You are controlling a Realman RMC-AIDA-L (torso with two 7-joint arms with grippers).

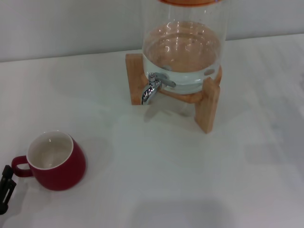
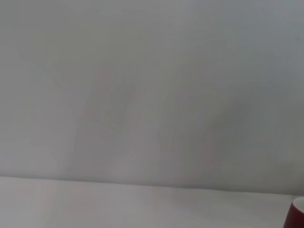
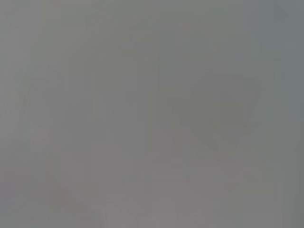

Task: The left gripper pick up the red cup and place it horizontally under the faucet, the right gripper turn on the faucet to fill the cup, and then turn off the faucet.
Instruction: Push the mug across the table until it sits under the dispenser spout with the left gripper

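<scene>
the red cup [image 1: 56, 161] stands upright on the white table [image 1: 156, 180] at the near left, mouth up, its loop handle pointing left, well apart from the faucet [image 1: 153, 88] on the glass dispenser jar [image 1: 183, 52], which sits in a wooden stand [image 1: 207, 107] at the far middle. only a tip of the left gripper [image 1: 5, 187] shows at the near left edge, just beside the handle, and you cannot tell how wide it is set; the left wrist view catches only a sliver of the cup [image 2: 297, 216]. the right gripper is out of sight and its wrist view shows nothing useful. the step in hand looks like the approach to the cup, so bring the left gripper in level with the cup's body or handle, keep the fingers clear of the rim until they straddle what you mean to hold, and close gently so the rounded side doesn't skid away. lift only once it's firmly seated, then carry it toward the spout.
</scene>
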